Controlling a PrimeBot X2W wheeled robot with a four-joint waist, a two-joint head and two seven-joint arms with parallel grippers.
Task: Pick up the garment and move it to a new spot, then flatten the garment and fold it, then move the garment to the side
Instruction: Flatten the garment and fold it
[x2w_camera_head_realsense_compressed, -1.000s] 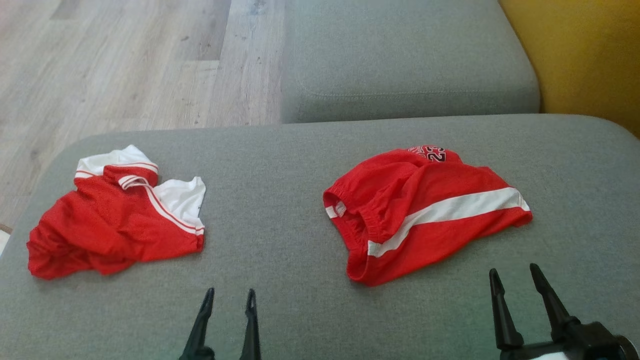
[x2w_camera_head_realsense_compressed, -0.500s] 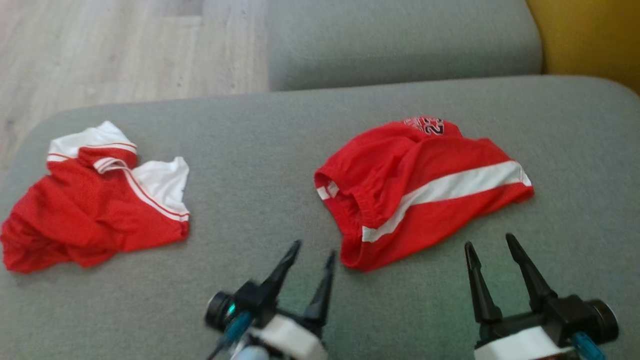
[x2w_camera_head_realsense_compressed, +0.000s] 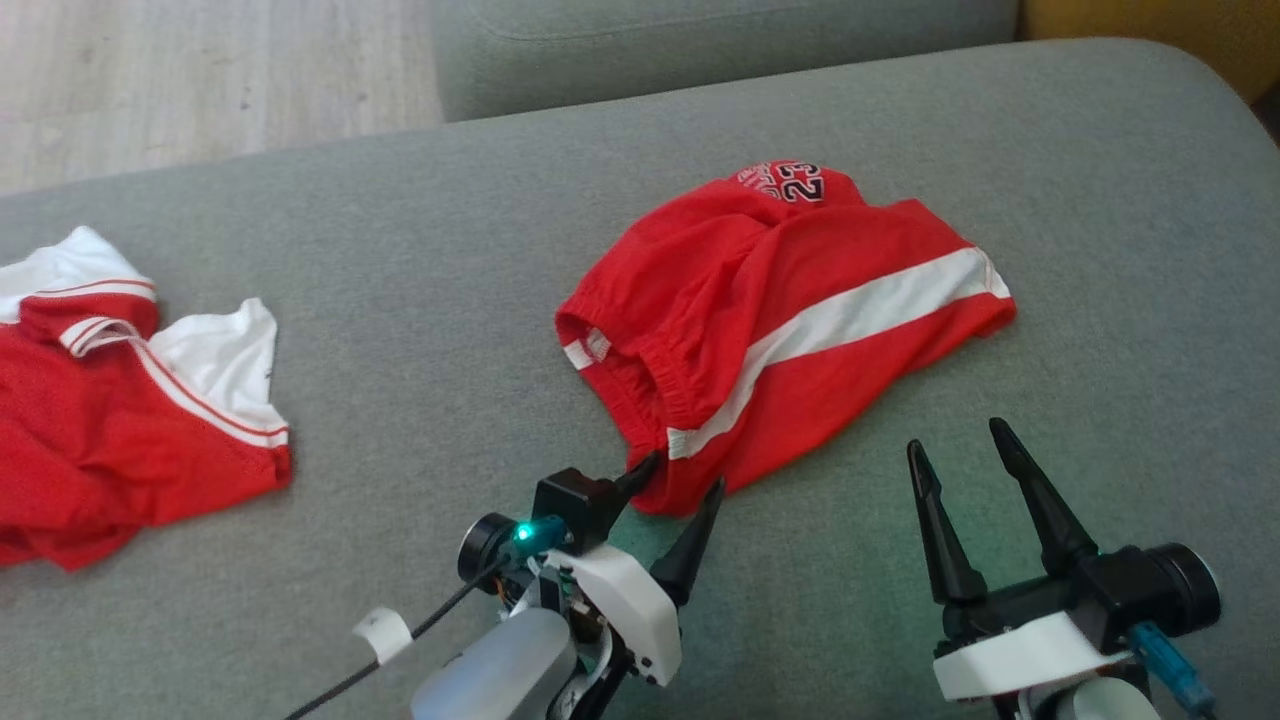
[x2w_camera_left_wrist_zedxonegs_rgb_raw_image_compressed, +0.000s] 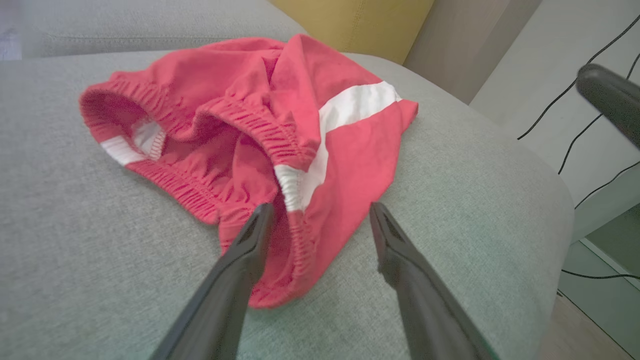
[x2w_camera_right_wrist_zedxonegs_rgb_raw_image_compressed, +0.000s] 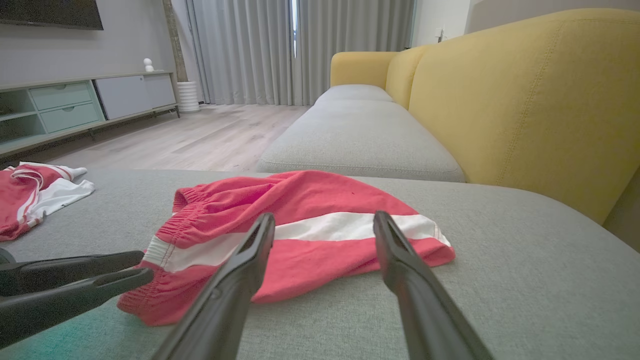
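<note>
though crumpled, the red shorts (x2w_camera_head_realsense_compressed: 790, 310) show a white stripe (x2w_camera_head_realsense_compressed: 850, 315).

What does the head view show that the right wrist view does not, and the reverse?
Head view: the number print on the red shorts, and a green light on the left wrist. Right wrist view: grey curtains and a low cabinet by the wall. Shared: the shorts, the red and white jersey, the grey cushion, the left gripper and right gripper, both open.
</note>
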